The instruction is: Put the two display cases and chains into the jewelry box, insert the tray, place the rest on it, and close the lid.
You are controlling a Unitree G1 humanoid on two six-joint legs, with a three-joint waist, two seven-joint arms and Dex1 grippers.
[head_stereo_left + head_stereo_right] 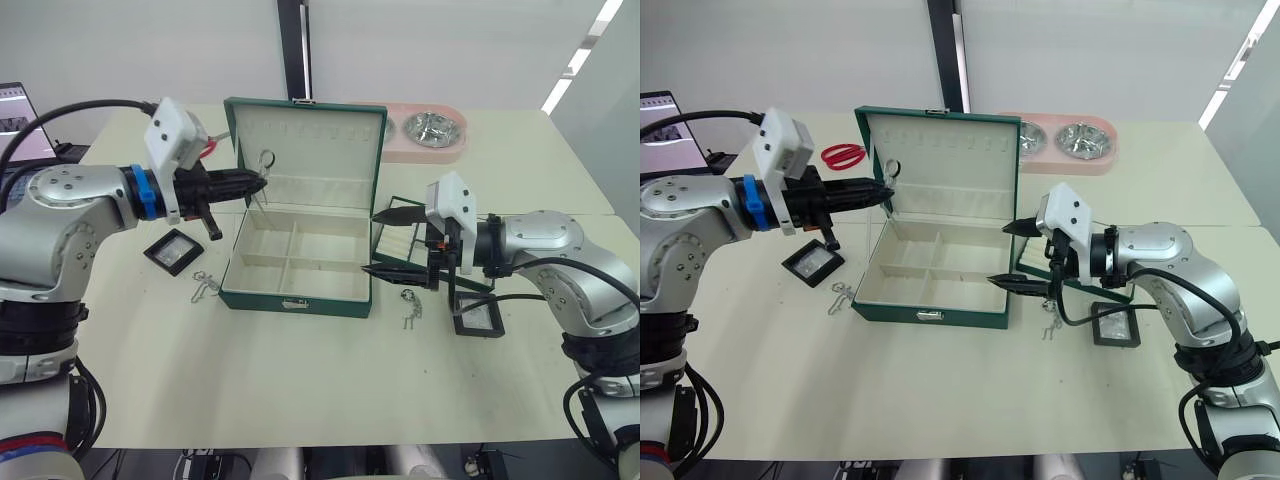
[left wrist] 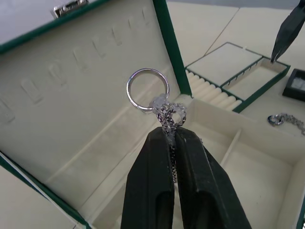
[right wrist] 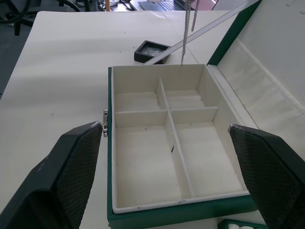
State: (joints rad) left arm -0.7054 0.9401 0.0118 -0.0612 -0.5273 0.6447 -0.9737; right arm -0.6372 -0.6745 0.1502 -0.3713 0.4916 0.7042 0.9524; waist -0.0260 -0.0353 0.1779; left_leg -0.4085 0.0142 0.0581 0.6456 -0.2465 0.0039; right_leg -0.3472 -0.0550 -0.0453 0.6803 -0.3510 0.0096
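The dark green jewelry box (image 1: 295, 298) stands open mid-table, its lid (image 1: 305, 130) upright and its cream compartments bare. My left gripper (image 1: 262, 183) is shut on a silvery chain (image 2: 171, 114) with a ring, held over the box's back left corner. My right gripper (image 1: 372, 242) is open at the box's right wall, in front of the tray (image 2: 236, 76). One display case (image 1: 173, 251) lies left of the box, another (image 1: 478, 316) to its right. A second chain (image 1: 205, 286) lies by the box's front left corner, a third (image 1: 411, 305) by its front right corner.
A pink holder with two metal bowls (image 1: 425, 135) sits behind the box on the right. Red scissors (image 1: 843, 155) lie at the back left, and a laptop (image 1: 25, 120) stands at the far left edge.
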